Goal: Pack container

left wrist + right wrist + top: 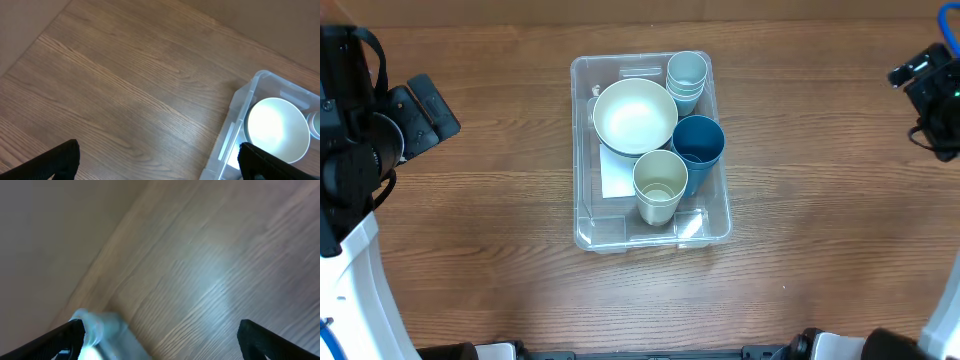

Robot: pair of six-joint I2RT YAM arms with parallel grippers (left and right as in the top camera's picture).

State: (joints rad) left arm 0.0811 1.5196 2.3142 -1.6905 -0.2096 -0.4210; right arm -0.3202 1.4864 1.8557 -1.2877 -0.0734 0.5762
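Container: middle of the table, well apart from both arms.
Inside: cream bowl, pale blue cup stack, dark blue cup and cream cup, all mouth up.
Left gripper: spread wide, holding nothing, over bare wood near the container.
Right gripper: spread wide, empty; its view is blurred.

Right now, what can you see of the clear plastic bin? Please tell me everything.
The bin is a large rectangular tub of clear plastic with rounded corners and no lid. It sits flat and upright at the middle of the wooden table. A white label shows on its bottom. Inside are a cream bowl, stacked pale blue cups, a dark blue cup and a cream cup.
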